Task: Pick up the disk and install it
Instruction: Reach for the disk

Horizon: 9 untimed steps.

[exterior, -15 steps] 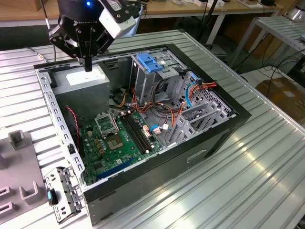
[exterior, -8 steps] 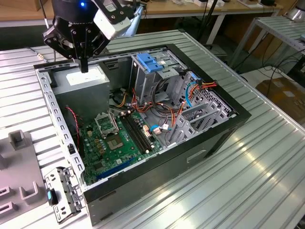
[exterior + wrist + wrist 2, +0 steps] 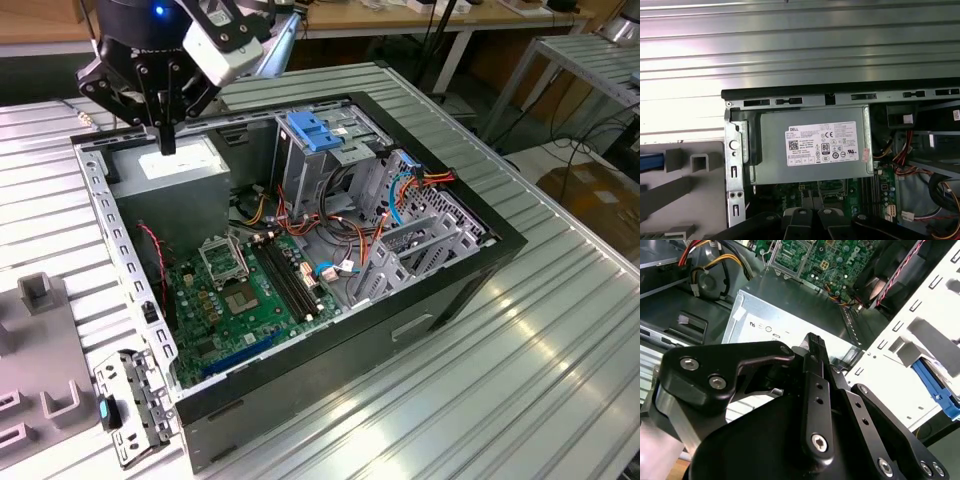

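My gripper [image 3: 166, 146] hangs over the back corner of the open computer case [image 3: 440, 300], just above the grey power supply box [image 3: 180, 170] with its white sticker [image 3: 822, 143]. Its black fingers [image 3: 814, 347] stand pressed together, shut, with nothing between them. In the first wrist view the gripper [image 3: 812, 214] sits over the motherboard side of that box. The disk is in view. A blue edge [image 3: 650, 162] lies on the grey fixture [image 3: 695, 200] outside the case; it belongs to the disk's caddy.
Inside the case lie a green motherboard [image 3: 235, 295], bundled cables [image 3: 330, 235] and a metal drive cage with a bright blue ribbed bracket [image 3: 315, 130]. A loose metal bracket [image 3: 135, 405] leans at the case's near corner. The ribbed metal table [image 3: 480, 400] surrounds the case.
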{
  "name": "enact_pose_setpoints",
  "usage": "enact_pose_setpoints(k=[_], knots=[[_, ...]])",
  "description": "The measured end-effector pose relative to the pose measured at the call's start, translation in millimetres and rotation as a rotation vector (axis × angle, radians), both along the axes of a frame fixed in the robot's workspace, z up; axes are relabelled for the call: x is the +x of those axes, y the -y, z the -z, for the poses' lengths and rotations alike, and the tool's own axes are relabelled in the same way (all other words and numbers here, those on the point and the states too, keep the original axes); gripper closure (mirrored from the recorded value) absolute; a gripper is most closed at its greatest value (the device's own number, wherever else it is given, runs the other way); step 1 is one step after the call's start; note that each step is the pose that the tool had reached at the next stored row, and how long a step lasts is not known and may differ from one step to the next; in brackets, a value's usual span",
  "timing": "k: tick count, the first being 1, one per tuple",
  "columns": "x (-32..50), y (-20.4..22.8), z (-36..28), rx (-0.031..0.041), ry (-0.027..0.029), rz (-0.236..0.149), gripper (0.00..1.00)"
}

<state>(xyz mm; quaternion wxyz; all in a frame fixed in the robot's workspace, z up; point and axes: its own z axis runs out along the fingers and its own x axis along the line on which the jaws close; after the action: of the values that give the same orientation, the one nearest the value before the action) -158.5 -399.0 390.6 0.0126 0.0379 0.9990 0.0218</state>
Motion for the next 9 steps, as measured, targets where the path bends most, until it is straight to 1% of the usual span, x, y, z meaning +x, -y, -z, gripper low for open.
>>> enact_pose_setpoints(k=[7,9], knots=[[-7.8,0.0,0.5,0.0001,0.0000,0.000,0.89],[-11.2,0.0,0.6,0.0001,-0.0001,0.000,0.89]])
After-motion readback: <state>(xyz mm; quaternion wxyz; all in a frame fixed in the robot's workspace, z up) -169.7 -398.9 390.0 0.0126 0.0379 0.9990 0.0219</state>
